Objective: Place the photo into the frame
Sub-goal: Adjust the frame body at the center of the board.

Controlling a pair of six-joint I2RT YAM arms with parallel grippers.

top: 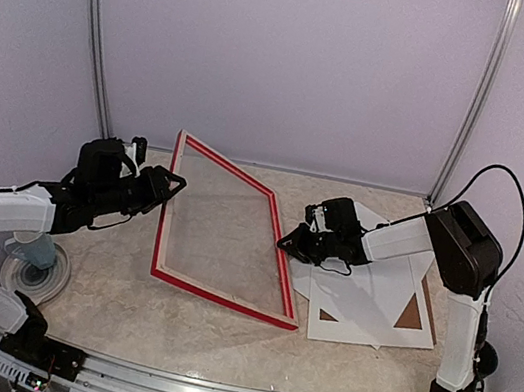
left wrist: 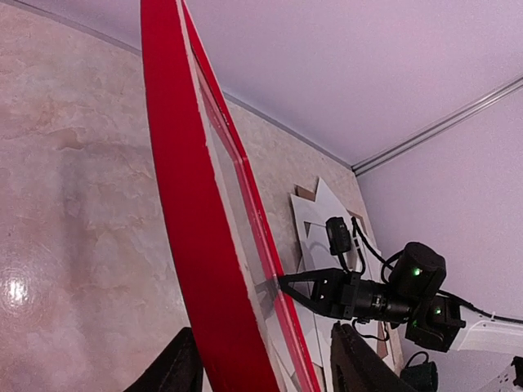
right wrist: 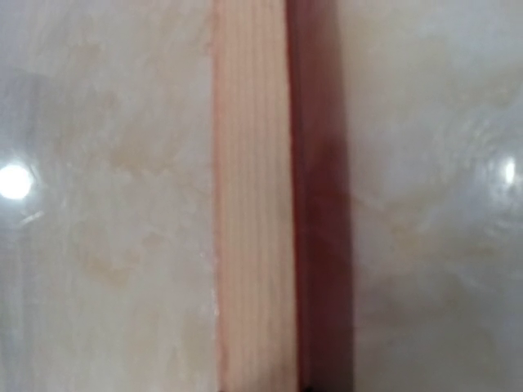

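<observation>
The frame (top: 214,294), red with a clear pane, stands tilted on the table between both arms. My left gripper (top: 171,183) is at its left rail. In the left wrist view that red rail (left wrist: 196,212) runs between the left gripper's (left wrist: 263,329) two fingers, which stand apart from it on both sides. My right gripper (top: 284,244) pinches the right rail, its tips (left wrist: 282,282) closed on the edge. The right wrist view has pale wood and red rail (right wrist: 253,204) down the middle, with table on both sides. The photo (top: 371,295) seems to be the plain white sheet in the pile under the right arm.
White sheets (left wrist: 315,220) overlap at the right, with brown backing (top: 412,312) showing in triangular gaps. A round white roll with a pale blue piece (top: 32,262) sits near the left arm's base. Walls close the back and sides; a metal rail runs along the near edge.
</observation>
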